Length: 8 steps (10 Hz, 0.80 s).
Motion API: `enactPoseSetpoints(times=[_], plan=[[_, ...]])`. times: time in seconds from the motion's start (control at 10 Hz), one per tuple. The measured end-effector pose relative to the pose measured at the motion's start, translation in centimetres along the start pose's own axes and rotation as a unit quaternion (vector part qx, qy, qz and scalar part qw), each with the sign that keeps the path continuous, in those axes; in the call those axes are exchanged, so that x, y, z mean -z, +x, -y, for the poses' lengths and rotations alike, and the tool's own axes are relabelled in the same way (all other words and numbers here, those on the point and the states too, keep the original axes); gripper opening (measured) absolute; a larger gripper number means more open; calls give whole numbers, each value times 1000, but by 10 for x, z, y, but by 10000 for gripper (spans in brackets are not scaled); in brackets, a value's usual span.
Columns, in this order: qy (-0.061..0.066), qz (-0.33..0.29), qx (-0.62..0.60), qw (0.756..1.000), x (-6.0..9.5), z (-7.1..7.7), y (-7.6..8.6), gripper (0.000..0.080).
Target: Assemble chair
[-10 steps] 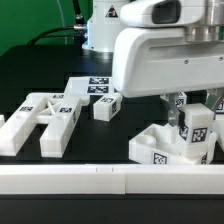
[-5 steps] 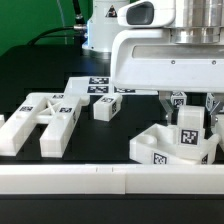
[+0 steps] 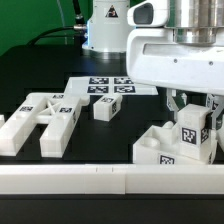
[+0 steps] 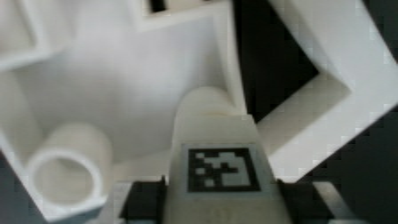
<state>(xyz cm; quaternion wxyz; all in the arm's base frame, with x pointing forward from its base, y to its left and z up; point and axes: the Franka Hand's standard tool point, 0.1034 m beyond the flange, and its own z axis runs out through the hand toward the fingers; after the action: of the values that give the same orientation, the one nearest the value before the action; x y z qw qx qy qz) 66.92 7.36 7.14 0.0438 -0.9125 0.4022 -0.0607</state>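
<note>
Step in hand: seating leg (image 3: 193, 137) into seat block (image 3: 157, 152), at exterior view's right on table (image 3: 105, 140). Pincer (image 3: 193, 112) pinching leg, upright. Whether leg touches block is unclear. Next move, likely: open pincer and let go of leg.

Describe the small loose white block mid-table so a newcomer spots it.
Start at the marker board lying flat mid-table. At its near edge sits the small block, alone. It is compact, cube-like, unlike the wide frame piece to the exterior view's left, and free, unlike the leg piece in the claw.
</note>
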Motion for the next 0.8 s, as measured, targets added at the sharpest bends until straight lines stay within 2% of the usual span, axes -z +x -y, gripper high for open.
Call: enactPoseSetpoints(times=[0.3,0.5,0.6,0.7,0.8], plan=[[11,13,-184,983,-1,11,-16,291],[16,24,-276,961,-2,16,-19,291],[21,32,-363,931,-3,20,-22,291],[22,36,-395,918,-3,23,-23,291],[22,36,-396,917,-3,23,-24,291]])
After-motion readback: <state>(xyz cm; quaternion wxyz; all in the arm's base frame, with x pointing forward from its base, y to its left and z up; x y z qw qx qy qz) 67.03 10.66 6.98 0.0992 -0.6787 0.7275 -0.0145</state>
